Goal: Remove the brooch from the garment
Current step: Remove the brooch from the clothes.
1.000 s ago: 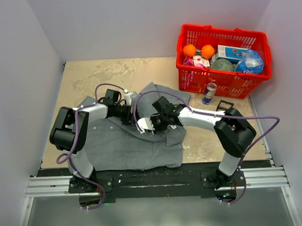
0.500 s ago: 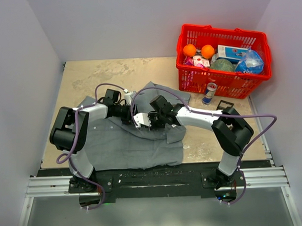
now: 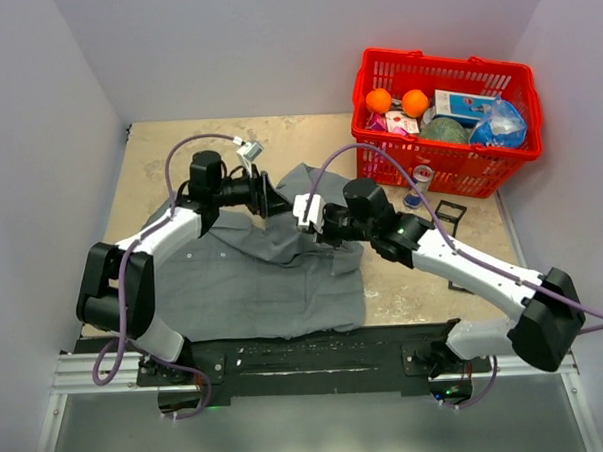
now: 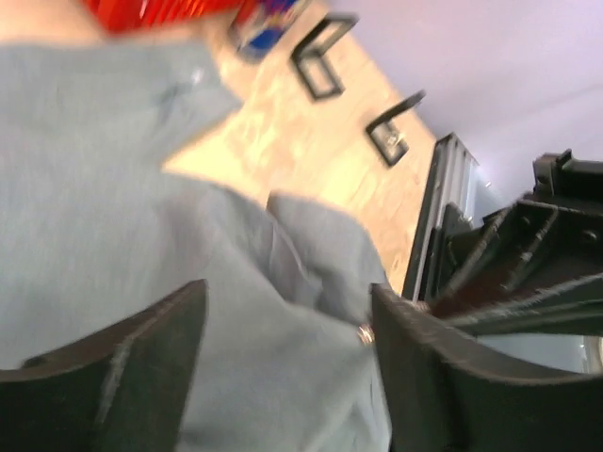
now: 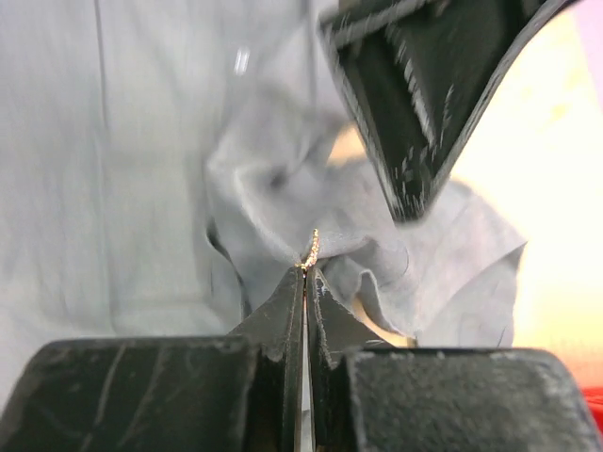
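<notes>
Step in hand: pulling the brooch off the shirt. My right claw (image 5: 304,271) was pressed together, pinching the brooch (image 5: 311,247) at its very tips, a gold speck at 12 o'clock of them. The shirt (image 3: 234,279) lay crumpled on the desk (image 3: 168,152), cloth bunched just behind the brooch. I could not tell if the pin was free. My left claw (image 4: 283,301) stood spread over cloth at 10 o'clock of the right, gripping nothing. Next, I judged: draw the right away gently while the left holds the cloth down.

left arm (image 3: 170,230), right arm (image 3: 463,264): white shells, black joints | cables (image 3: 171,170): purple | gripper fingers (image 4: 151,367): black, possibly scuffed
</notes>
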